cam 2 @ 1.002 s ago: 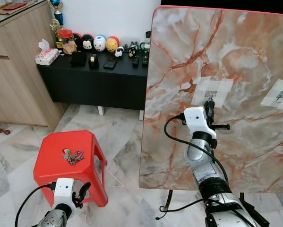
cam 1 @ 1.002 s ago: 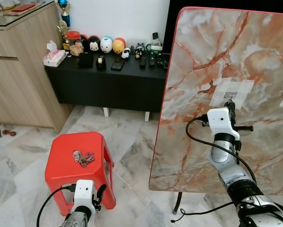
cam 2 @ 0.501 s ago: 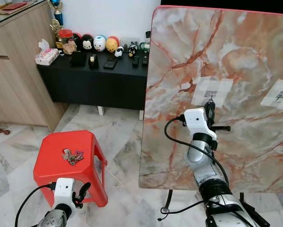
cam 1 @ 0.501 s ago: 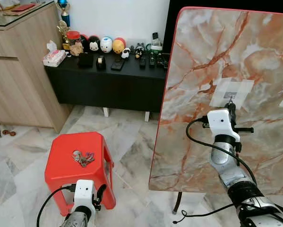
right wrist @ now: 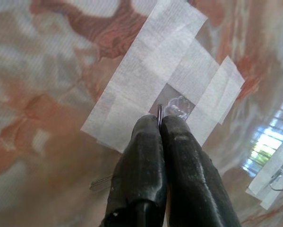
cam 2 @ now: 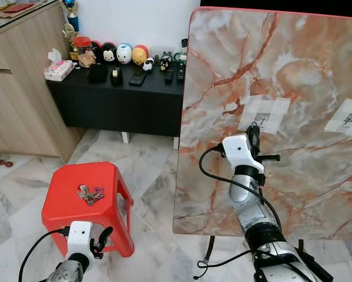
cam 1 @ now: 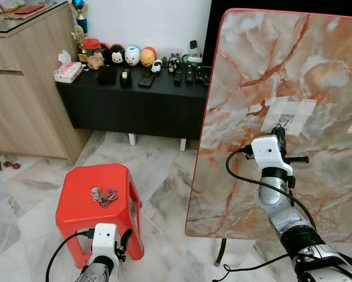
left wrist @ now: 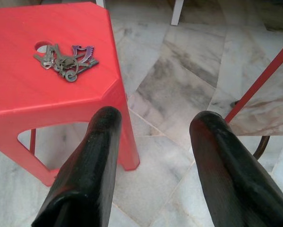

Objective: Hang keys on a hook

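A bunch of keys [cam 1: 104,196] is lying on top of a red plastic stool [cam 1: 81,220], just ahead of the left gripper [left wrist: 153,137], which is hanging low with its two black fingers spread apart and holding nothing. In the left wrist view the keys are sitting beside a round hole in the stool's seat, well clear of the fingertips. The right gripper [right wrist: 160,124] is raised well above and away from the keys, its fingers pressed together on a thin metal piece, which is poking out between the tips and cannot be made out clearly. The tips are touching or nearly touching a small clear hook [right wrist: 178,105] that is fixed under crossed strips of white tape [right wrist: 146,85] on an upright marble-patterned board [cam 1: 252,76] with a red edge. A second taped hook [cam 2: 347,119] is sitting further out on the board, beyond the right gripper's far side. Behind the stool, a low black cabinet [cam 1: 128,106] is carrying round toy figures [cam 1: 132,56], remote controls and a tissue pack [cam 1: 67,71], next to a wooden counter [cam 1: 23,88]. Pale marble floor [cam 1: 164,188] is stretching beneath both arms.
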